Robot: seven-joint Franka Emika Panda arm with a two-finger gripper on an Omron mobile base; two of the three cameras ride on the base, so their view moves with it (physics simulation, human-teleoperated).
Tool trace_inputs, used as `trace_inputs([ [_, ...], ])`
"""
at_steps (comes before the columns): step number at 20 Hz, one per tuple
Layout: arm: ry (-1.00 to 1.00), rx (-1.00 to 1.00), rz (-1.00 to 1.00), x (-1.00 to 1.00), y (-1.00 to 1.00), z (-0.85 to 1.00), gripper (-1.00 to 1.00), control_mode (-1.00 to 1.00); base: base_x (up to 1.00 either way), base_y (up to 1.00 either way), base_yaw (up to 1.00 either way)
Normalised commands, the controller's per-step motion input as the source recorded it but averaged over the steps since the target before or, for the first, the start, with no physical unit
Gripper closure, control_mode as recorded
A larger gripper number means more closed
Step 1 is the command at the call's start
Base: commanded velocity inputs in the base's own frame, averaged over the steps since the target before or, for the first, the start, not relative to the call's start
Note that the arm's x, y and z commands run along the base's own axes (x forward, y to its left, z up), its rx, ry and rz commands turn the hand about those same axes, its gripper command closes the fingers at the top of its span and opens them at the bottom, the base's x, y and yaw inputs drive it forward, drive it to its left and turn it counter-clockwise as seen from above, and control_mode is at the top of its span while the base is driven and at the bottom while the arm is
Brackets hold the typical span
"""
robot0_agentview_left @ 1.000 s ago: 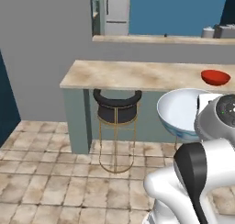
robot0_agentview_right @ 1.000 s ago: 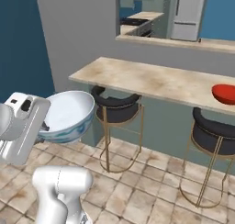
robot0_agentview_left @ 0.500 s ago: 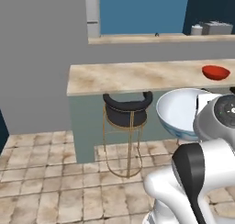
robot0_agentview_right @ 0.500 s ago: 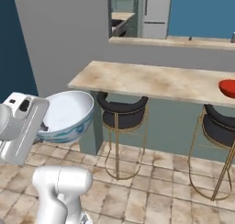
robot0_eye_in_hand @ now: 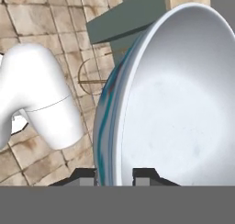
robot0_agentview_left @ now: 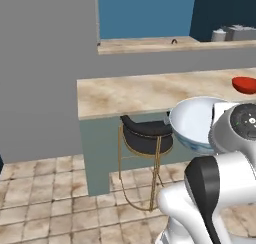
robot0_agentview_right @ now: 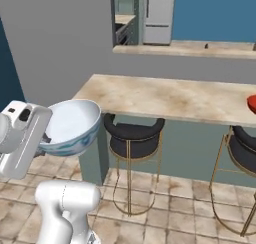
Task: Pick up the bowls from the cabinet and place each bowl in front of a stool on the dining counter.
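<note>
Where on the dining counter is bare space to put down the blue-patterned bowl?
The dining counter is bare from its left end, above the stool, up to the red bowl at the right end. That end is the only taken spot. The claw holds the blue-patterned bowl.

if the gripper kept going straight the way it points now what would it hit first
Probably the tiled floor near the stool. The gripper, shut on the rim of the white and blue bowl, looks down at the floor in the hand view, with the counter's base panel further along. Depth is unclear.
</note>
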Motion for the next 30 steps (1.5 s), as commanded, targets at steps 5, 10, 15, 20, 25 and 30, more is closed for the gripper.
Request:
trace_inputs([
  [5, 0.0, 0.0, 0.0, 0.0, 0.0, 0.0, 1.0, 1.0, 0.81, 0.07, -0.02],
  [10, 0.0, 0.0, 0.0, 0.0, 0.0, 0.0, 1.0, 1.0, 0.68, 0.21, -0.04],
  [15, 0.0, 0.0, 0.0, 0.0, 0.0, 0.0, 1.0, 1.0, 0.61, 0.27, -0.07],
  [20, 0.0, 0.0, 0.0, 0.0, 0.0, 0.0, 1.0, 1.0, 0.59, 0.28, -0.07],
  [25, 0.0, 0.0, 0.0, 0.0, 0.0, 0.0, 1.0, 1.0, 0.55, 0.34, -0.08],
  [30, 0.0, 0.0, 0.0, 0.0, 0.0, 0.0, 1.0, 1.0, 0.54, 0.47, -0.12],
])
